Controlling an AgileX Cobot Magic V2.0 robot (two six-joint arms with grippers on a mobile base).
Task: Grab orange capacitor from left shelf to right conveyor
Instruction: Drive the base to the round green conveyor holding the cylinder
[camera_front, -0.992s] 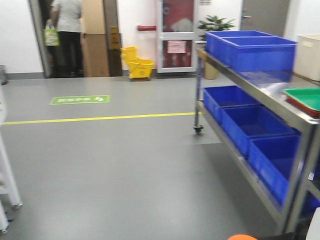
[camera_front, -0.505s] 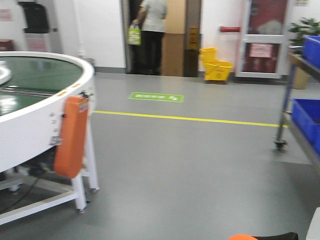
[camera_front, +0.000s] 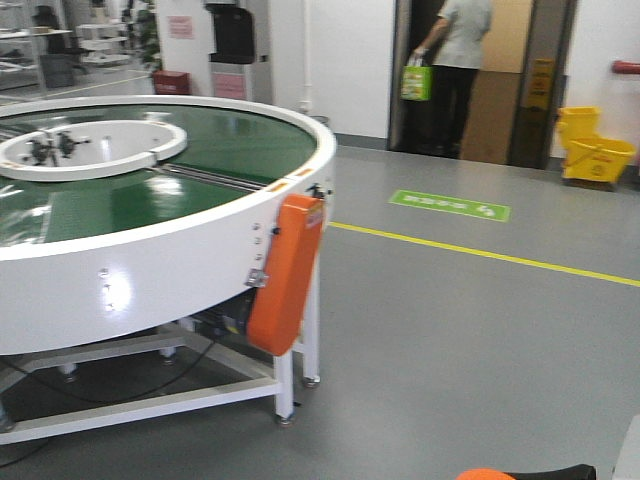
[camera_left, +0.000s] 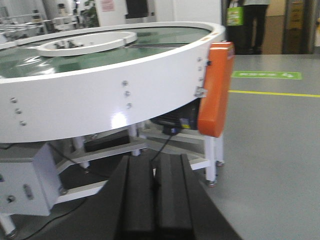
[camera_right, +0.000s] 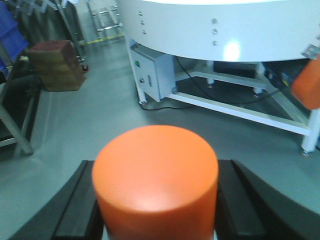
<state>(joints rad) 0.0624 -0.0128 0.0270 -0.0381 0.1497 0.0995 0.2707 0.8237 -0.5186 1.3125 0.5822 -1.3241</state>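
Claw states: right claw grips orange capacitor, seen whole only in right wrist view; left claw closed, facing right conveyor. Green floor sign lettering too blurred to read.

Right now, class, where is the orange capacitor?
The orange capacitor is low and central in the right wrist view, gripped by the right end effector, not yet on the right conveyor, whose white rim stands ahead.

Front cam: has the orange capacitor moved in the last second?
Yes. The orange capacitor holds the frame's bottom edge, but the yellow mop bucket slid right and the right conveyor entered view: it was carried leftward.
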